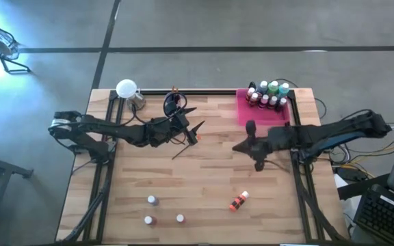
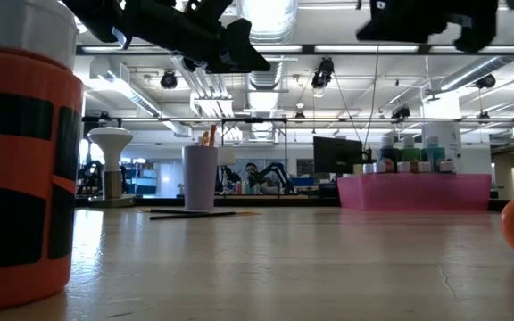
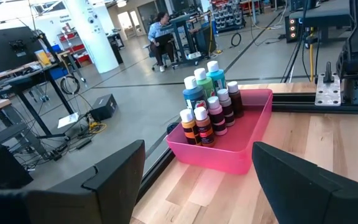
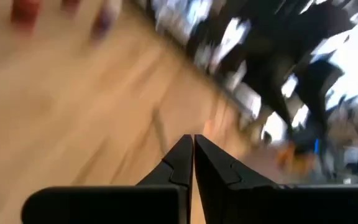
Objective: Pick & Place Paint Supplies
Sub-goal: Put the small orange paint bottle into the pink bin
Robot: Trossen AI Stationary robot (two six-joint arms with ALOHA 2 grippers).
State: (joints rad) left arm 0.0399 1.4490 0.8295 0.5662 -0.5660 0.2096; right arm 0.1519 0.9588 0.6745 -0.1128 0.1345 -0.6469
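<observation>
Several white-capped paint bottles (image 1: 268, 93) stand in the pink tray (image 1: 243, 113) at the far right; they also show in the left wrist view (image 3: 205, 107). Loose bottles (image 1: 152, 200), (image 1: 148, 220), (image 1: 180, 219) stand near the front edge, and an orange one (image 1: 239, 200) lies on its side. Thin brushes (image 1: 183, 147) lie on the wood near the lilac cup (image 2: 200, 176). My left gripper (image 1: 193, 123) hangs open above the table's middle, pointing level toward the tray, with nothing between its fingers. My right gripper (image 4: 193, 148) is shut and empty, above the table right of centre (image 1: 238, 146).
A white mushroom-shaped object (image 1: 126, 88) and a metal cup (image 1: 137, 102) stand at the far left corner. Black rails (image 1: 204, 93) run along the table's edges. In the low view an orange bottle (image 2: 16, 152) stands close at the left.
</observation>
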